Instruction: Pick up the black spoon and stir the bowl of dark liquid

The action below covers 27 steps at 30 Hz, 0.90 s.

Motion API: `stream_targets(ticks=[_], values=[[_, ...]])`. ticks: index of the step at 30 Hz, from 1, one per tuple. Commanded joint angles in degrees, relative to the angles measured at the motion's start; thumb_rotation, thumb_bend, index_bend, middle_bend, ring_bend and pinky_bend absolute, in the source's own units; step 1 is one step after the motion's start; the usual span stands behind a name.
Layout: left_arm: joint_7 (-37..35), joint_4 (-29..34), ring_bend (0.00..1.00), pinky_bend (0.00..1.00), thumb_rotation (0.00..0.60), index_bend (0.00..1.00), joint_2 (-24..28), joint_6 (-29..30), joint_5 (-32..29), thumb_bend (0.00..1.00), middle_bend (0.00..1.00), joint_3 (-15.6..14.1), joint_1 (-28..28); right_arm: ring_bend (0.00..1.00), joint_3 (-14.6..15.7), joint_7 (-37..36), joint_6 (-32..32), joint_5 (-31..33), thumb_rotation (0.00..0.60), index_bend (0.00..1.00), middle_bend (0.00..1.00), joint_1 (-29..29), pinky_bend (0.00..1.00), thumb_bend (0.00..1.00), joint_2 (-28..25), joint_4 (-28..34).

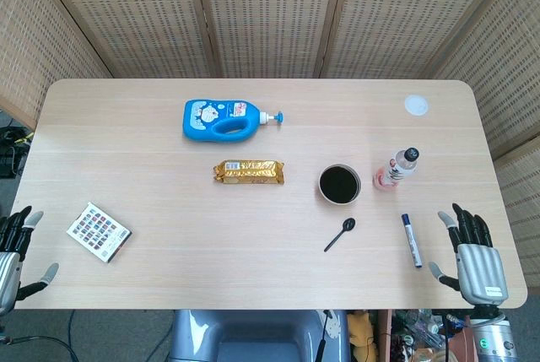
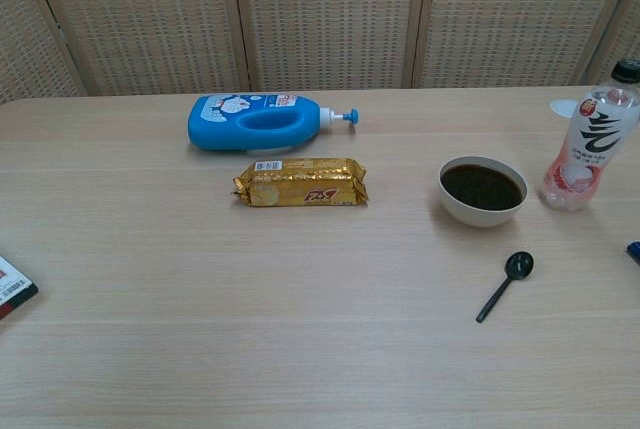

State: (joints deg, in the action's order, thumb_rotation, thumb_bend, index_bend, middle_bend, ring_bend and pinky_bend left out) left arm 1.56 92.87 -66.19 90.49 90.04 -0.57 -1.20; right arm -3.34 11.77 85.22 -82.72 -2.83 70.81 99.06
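At the near corners of the desk point(image 1: 253, 294), only the head view caught the hands: the left hand point(image 1: 15, 248) and the right hand point(image 1: 472, 252) each hovered above the desk by the edge, fingers spread wide and holding nothing. The chest view missed both, and showed only slivers of the card box point(image 1: 99, 232) and the marker point(image 1: 411, 240). One black spoon point(image 2: 506, 284) lay flat, just in front of the one bowl point(image 2: 483, 190) of dark liquid, apart from it, handle angled toward the near edge. One blue pump bottle point(image 2: 262, 121) lay on its side, one gold snack pack point(image 2: 300, 182) before it. One drink bottle point(image 2: 590, 139) stood right of the bowl; its label writing was not readable.
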Motion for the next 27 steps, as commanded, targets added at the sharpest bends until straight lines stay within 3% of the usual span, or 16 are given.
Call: stream_targets(ticks=[1,20,27], values=[[0.0,0.1,0.0,0.0,0.6,0.0,0.1,0.2,0.1,0.29,0.0,0.0,-0.1,0.0,0.0,0.0,0.2,-0.3,0.6,0.13,0.09,0.1,0.0,0.37,0.1,-0.1],[0.6,1.2,0.0,0.0,0.6,0.0,1.0,0.7,1.0,0.29,0.0,-0.5,-0.4,0.0,0.2,-2.1,3.8,-4.5,0.6,0.15,0.11,1.0,0.01,0.37,1.1,-1.8],[0.8,1.0,0.0,0.0,0.6,0.0,1.0,0.2,0.8,0.29,0.0,-0.5,-0.2,0.08,0.3,-5.5,1.1,-11.1,0.6,0.2,0.21,-3.2,0.17,0.37,0.9,-1.4]])
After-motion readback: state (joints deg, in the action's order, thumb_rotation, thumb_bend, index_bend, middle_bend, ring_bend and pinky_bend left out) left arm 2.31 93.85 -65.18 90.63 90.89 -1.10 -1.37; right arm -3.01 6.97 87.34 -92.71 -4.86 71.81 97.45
